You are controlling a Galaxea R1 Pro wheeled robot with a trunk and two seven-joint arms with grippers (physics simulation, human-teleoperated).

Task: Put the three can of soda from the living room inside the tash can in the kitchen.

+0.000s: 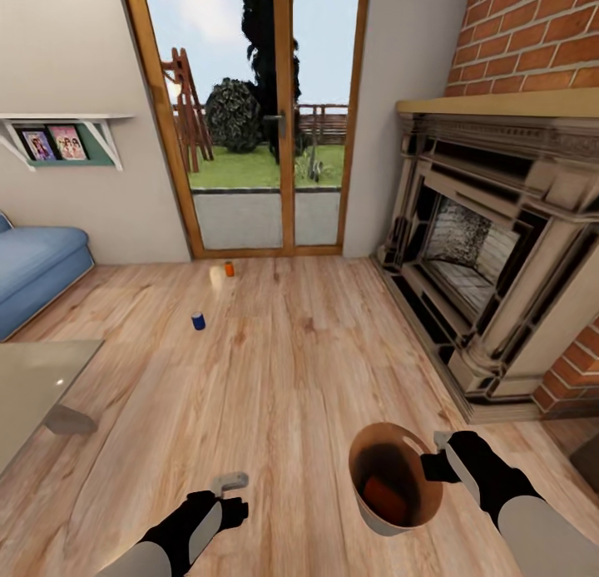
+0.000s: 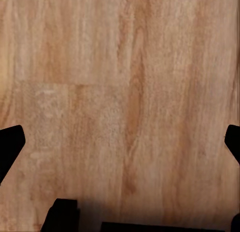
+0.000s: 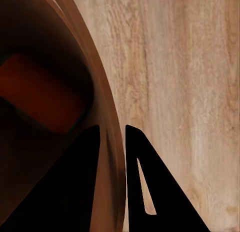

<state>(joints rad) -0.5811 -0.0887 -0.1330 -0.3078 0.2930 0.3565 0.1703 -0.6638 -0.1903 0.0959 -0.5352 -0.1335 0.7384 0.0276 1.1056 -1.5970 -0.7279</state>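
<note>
Home living room: fireplace (image 1: 491, 269), sofa (image 1: 37, 265), brick wall (image 1: 532, 32)

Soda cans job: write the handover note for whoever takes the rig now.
Right pincer: shut on the trash can rim, bin carried above the living-room floor.
Left pincer: open, empty, over bare planks.
Inside the bin: one orange can lying at the bottom.
Still on the floor: blue can mid-room, orange can near the glass doors.
Done: one can binned.
Left: collect those two, then take the bin to the kitchen.

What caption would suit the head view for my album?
Right hand holds the bin by its rim; blue can and orange can wait ahead.
</note>
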